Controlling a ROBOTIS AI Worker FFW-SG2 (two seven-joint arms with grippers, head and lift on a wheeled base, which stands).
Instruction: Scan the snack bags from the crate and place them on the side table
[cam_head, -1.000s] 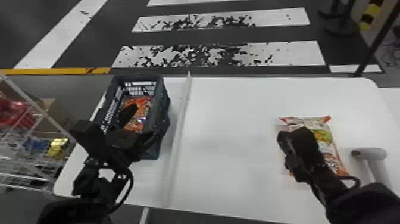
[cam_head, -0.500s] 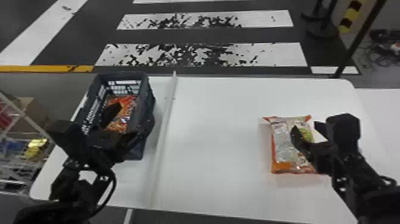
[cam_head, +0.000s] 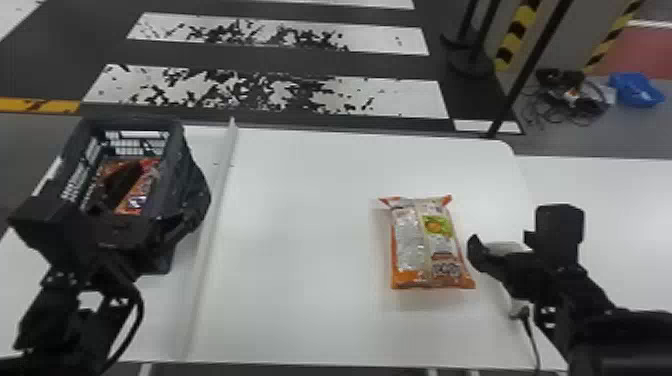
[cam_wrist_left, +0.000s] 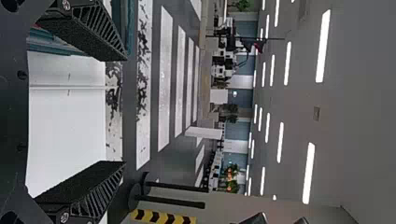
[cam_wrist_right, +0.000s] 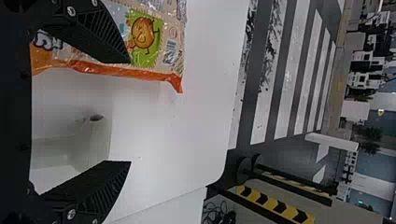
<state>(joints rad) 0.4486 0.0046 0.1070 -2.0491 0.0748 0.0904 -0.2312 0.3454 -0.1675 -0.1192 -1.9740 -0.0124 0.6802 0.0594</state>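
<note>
Snack bag (cam_head: 430, 245) lies seam up on the right of the worktop (cam_head: 300, 225), probably baring its code for the scanner (cam_wrist_right: 95, 140). Right hand (cam_wrist_right: 130, 111) gapes empty beside that; left hand (cam_wrist_left: 125, 111), also released, hangs by the crate (cam_head: 192, 192).

The site is a large indoor hall, consistent with a robotics lab or test area; the exact type cannot be confirmed. Indicators are crosswalk markings (cam_head: 400, 95) on the dark floor, black-and-yellow hazard striping (cam_head: 511, 42) and loose cables (cam_head: 570, 100). Linear ceiling lights (cam_wrist_left: 322, 45) run overhead, with plants (cam_wrist_left: 232, 173) at the far side.
</note>
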